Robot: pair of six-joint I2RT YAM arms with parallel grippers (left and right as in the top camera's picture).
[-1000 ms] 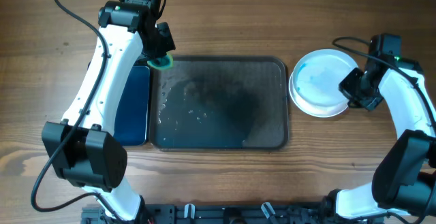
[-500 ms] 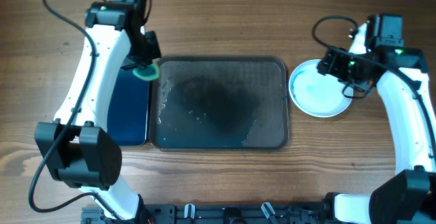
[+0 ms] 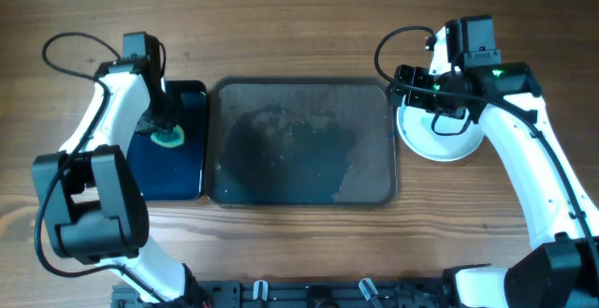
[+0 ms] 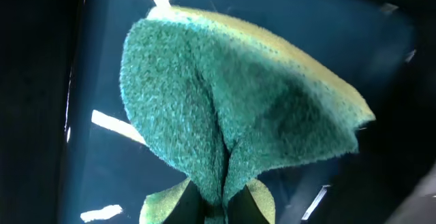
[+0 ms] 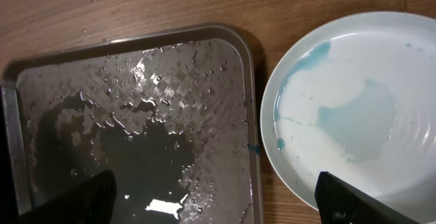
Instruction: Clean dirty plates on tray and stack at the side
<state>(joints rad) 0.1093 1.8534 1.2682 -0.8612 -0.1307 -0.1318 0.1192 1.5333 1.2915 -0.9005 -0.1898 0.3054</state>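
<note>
Overhead faces straight down; right wrist shares its tray [image 3: 281, 158].

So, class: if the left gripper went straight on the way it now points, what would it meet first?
The blue inside of the small tray. The left gripper, shut on a green sponge, points down at it, so the sponge would probably touch first; the gap between them is unclear.
</note>
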